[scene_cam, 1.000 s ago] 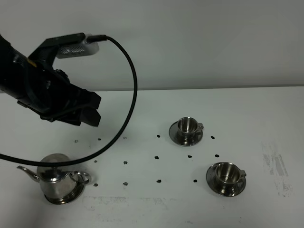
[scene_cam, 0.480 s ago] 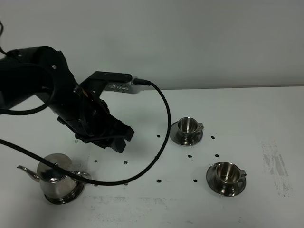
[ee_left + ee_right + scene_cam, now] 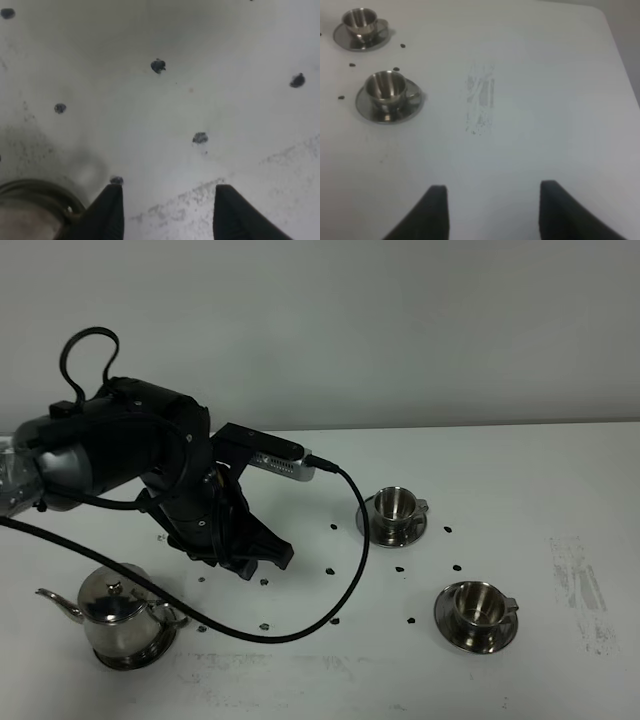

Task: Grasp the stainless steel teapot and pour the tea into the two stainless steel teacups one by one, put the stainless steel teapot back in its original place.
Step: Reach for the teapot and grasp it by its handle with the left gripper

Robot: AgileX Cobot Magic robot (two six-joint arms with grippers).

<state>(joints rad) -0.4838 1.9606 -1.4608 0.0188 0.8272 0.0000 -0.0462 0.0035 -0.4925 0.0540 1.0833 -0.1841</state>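
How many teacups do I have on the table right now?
2. The far teacup sits right of centre in the high view; the near teacup sits closer to the camera and further right. None looks hidden.

teapot [image 3: 115, 622] left, two teacups [image 3: 394, 504] right

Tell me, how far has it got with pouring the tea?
Nothing looks done yet. The shiny rounded steel teapot sits ungrasped on its round steel saucer. In hand: the left tool hovers open and empty near it. Left to do: grasping the pot, filling the far steel teacup and the near steel teacup, which look empty, then returning the pot.
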